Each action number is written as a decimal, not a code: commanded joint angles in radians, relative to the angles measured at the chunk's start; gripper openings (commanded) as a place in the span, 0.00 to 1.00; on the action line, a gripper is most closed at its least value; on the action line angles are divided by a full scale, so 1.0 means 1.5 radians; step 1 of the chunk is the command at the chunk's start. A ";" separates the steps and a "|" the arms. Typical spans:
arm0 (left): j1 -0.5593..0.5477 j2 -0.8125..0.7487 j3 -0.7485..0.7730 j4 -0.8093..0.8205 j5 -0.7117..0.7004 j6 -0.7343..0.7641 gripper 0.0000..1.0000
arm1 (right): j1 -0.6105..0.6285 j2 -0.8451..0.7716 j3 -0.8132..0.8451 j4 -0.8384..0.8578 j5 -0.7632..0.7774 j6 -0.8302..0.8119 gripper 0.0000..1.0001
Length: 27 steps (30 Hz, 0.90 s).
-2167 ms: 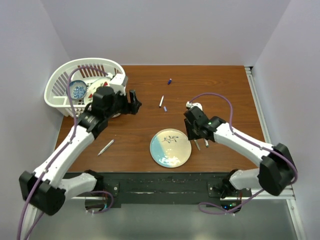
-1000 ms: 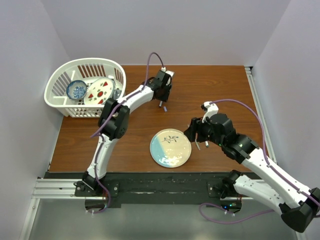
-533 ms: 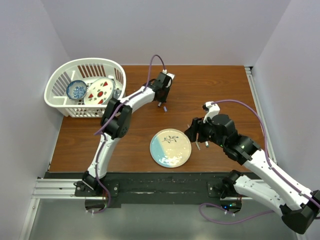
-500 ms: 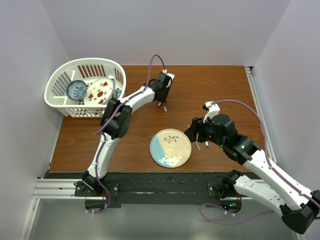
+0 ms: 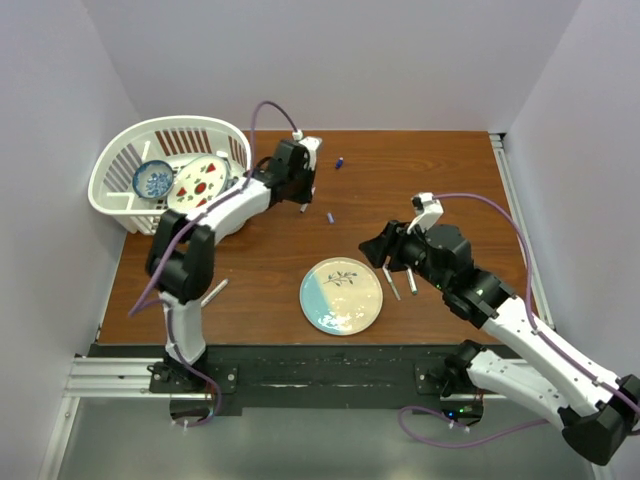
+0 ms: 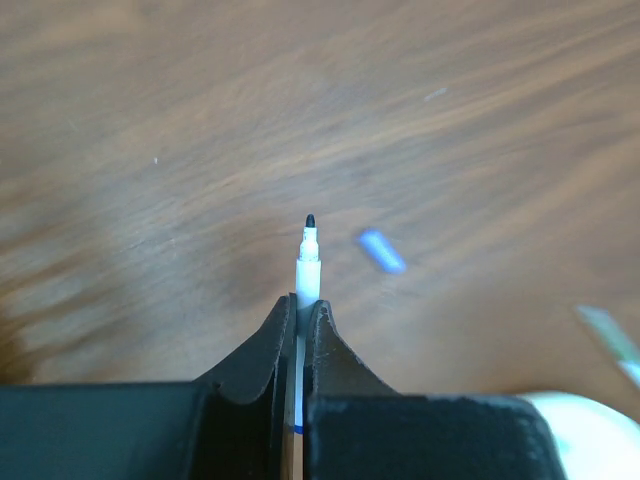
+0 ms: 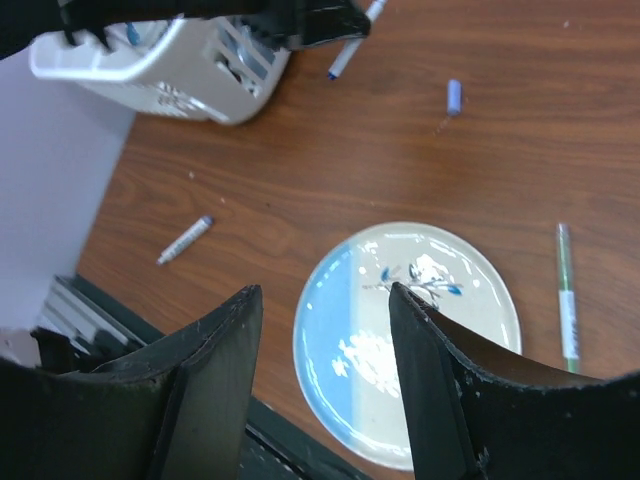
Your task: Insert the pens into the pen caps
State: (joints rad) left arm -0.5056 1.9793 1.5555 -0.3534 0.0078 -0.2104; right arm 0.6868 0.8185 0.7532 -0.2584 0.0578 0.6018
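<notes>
One white pen (image 6: 308, 268) is clamped in the left tool (image 6: 301, 305), a purple cap (image 6: 381, 250) just ahead-right of it; the right tool (image 7: 322, 292) gapes empty.

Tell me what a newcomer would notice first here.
The left gripper, near the white basket, is clamped on a white pen with its tip sticking out. A small blue cap lies loose close to that tip. The right gripper hangs open by the round plate.
</notes>
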 commanded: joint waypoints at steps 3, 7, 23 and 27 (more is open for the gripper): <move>-0.001 -0.238 -0.140 0.144 0.183 -0.074 0.00 | -0.002 0.042 0.068 0.106 0.047 0.048 0.57; -0.001 -0.324 -0.224 0.209 0.297 -0.117 0.00 | -0.002 0.066 0.089 0.137 0.043 0.052 0.56; -0.007 -0.507 -0.454 0.481 0.490 -0.304 0.00 | -0.001 0.156 0.095 0.293 -0.087 0.151 0.53; -0.008 -0.517 -0.470 0.511 0.500 -0.323 0.00 | -0.001 0.169 0.095 0.310 -0.101 0.160 0.49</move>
State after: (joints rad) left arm -0.5121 1.2327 0.8722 0.3008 0.7139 -0.6453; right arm 0.6868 1.0618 0.8482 0.1165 -0.0559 0.8062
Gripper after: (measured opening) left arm 0.040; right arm 0.511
